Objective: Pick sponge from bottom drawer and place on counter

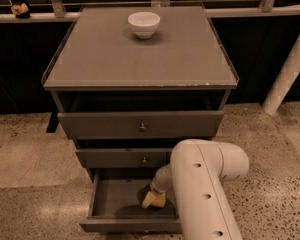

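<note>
The bottom drawer [112,204] stood open, and the gripper [154,200] was inside it, low over the drawer floor and right of the drawer's middle. The white arm [202,189] crossed the drawer's right-hand side. The state of the jaws could not be told. The sponge could not be told apart from the yellowish gripper tip; if present, it lay in the drawer at or beneath that tip. The step in hand was judged to be the grasp. The next move would call for a confirmed hold, a straight lift clear of the drawer's front, then transfer to the counter [140,64] above the drawer, avoiding the white bowl [144,24] near its far edge.
</note>
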You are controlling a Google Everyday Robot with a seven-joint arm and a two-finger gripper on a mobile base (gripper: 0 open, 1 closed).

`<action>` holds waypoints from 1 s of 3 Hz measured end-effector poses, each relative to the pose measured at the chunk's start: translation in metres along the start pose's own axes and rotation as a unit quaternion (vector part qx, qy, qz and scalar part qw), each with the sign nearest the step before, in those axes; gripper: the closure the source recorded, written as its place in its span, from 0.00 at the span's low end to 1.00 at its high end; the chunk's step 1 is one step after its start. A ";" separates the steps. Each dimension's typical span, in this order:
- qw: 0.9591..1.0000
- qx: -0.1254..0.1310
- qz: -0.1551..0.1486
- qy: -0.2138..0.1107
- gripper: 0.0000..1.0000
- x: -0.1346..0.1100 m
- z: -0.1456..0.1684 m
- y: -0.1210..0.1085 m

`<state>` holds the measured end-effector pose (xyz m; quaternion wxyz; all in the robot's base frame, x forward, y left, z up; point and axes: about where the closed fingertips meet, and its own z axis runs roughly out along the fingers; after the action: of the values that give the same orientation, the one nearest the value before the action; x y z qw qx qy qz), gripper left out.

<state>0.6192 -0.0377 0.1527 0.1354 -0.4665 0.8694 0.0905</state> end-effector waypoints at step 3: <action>1.000 0.012 0.000 0.005 0.00 0.029 -0.024 0.005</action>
<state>0.5964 -0.0641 0.1662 0.1363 -0.4658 0.8709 0.0776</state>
